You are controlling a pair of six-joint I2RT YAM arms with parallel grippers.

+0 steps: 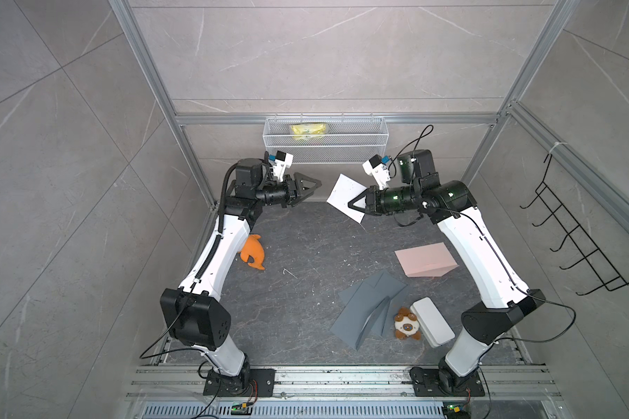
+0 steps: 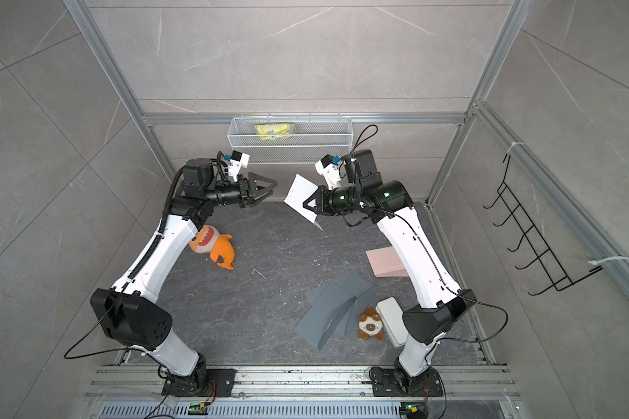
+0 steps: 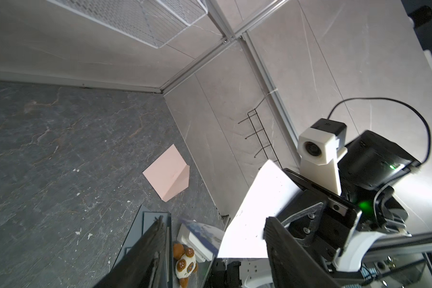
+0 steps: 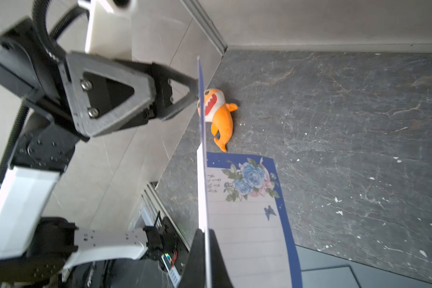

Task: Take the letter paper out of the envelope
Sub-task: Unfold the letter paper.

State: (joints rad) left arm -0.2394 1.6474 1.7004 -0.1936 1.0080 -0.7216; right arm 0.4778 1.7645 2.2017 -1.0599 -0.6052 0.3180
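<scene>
The right gripper is up in the air, and its jaws are squeezed together on the white letter paper. The paper sticks out past the tips, toward the left gripper. In the right wrist view the paper's other side has lines, a blue edge and blue flowers. The left gripper faces the paper from close by, with a small gap between them. Its jaws are apart and hold nothing. The pink envelope lies far below the right gripper on the dark table, back along its arm, with its flap open. Grey envelopes lie near it.
</scene>
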